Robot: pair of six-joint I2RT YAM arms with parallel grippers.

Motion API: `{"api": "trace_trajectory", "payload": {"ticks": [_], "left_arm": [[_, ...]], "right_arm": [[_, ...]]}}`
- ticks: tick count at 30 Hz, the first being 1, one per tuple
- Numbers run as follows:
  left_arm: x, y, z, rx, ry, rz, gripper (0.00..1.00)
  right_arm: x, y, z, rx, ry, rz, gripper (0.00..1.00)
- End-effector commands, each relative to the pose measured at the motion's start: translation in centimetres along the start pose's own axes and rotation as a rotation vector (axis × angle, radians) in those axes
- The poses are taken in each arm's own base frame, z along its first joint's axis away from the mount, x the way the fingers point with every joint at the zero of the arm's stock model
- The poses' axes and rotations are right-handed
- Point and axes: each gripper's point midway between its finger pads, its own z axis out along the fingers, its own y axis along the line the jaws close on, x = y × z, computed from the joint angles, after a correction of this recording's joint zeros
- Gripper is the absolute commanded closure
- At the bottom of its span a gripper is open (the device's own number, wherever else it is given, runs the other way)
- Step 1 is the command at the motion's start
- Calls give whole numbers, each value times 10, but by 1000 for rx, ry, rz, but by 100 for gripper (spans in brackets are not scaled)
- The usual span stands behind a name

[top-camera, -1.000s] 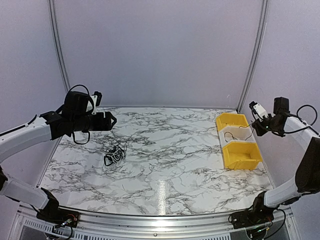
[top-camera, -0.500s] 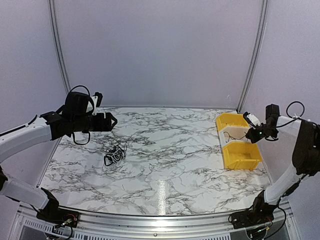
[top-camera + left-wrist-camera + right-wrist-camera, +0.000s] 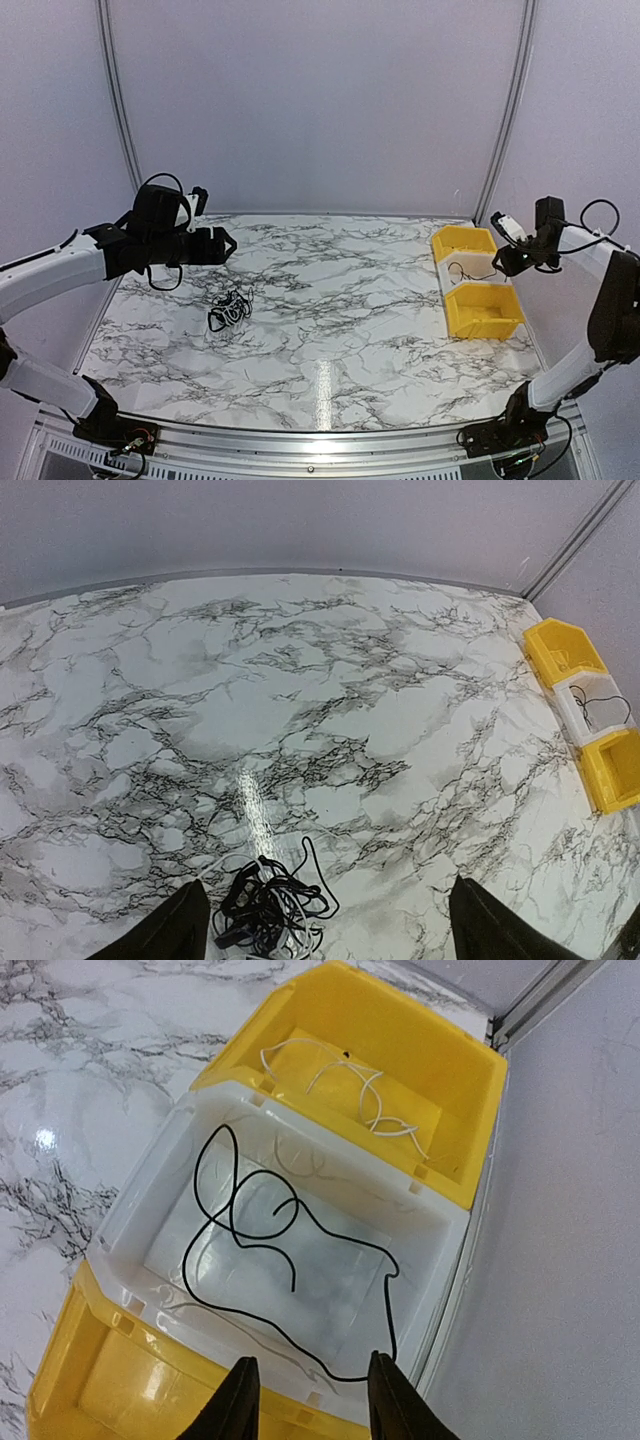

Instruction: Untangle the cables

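One small tangled bundle of thin black and pale cables (image 3: 229, 310) (image 3: 270, 910) is laid left of centre on the marble-patterned table (image 3: 340, 340), its long axis slanting from near-left to far-right, beneath the widely spread left gripper (image 3: 225, 243) (image 3: 335, 930). One loose black wire (image 3: 245, 1235) is coiled in the single white plastic bin (image 3: 140, 1210) between two yellow plastic bins (image 3: 400, 1040). The right gripper (image 3: 312, 1400) (image 3: 497, 262) is held above, its fingers parted and nothing pinched.

The top view looks down from high at the near edge over the whole worktop (image 3: 340, 320). The left wrist camera looks across it from farther off; the right wrist camera hangs close above the bins (image 3: 390, 1045) (shared by all three views).
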Motion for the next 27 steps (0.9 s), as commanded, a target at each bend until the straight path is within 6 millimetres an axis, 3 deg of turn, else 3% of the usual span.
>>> {"api": "trace_trajectory", "payload": {"ticks": [1,4,9,13,19,23,27], "left_arm": [[4,0,6,6,12,-4,14],[7,5,11,-19,22,0,14],[20,16,24,-75,70,-1,14],[32,18,31,-88,137,-34,14],[66,19,30,-76,249,-105,15],[93,14,28,-25,330,-133,16],[111,25,38,-68,369,-146,16]], "right_arm": [[-36,3,-25,70,-53,-44,62],[-63,30,-31,47,-96,-114,61],[-115,108,-37,-133,-211,-253,63],[-145,163,-32,-264,-261,-342,68],[-153,249,-2,-475,-196,-455,75],[-156,312,6,-587,-206,-523,76],[-159,380,16,-742,-187,-506,74]]}}
